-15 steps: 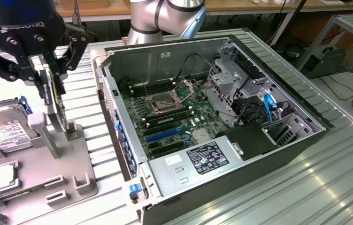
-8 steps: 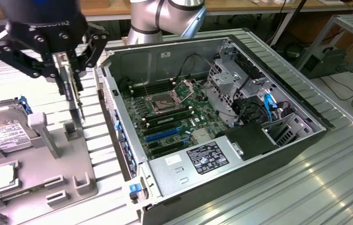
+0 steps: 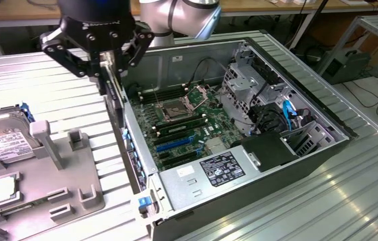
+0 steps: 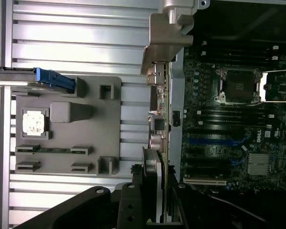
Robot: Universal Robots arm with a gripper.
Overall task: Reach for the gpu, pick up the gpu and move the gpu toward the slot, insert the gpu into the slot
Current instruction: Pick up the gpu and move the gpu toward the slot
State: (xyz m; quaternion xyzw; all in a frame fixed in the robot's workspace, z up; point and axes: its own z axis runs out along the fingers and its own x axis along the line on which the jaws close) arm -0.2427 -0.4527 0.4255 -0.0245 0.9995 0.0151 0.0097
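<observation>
My gripper (image 3: 106,66) hangs above the open computer case's wall on the exterior view's left, shut on the gpu (image 3: 113,103). The gpu is a thin dark card that hangs edge-on from the fingers, its lower end just over the case wall. In the wrist view the gpu (image 4: 160,114) runs edge-on away from my gripper (image 4: 155,191), with its silver end bracket (image 4: 164,40) at the far end. The slot (image 3: 175,144) is a bright blue strip on the green motherboard inside the case, apart from the card. The wrist view has the slot (image 4: 214,141) beside the card's edge, inside the case.
A grey fixture tray (image 3: 48,186) lies outside the case with a silver hard drive (image 3: 1,138) and a square processor chip (image 3: 0,190). Inside the case are a processor socket (image 3: 175,108), a drive cage (image 3: 246,88), cables and a black box (image 3: 269,148).
</observation>
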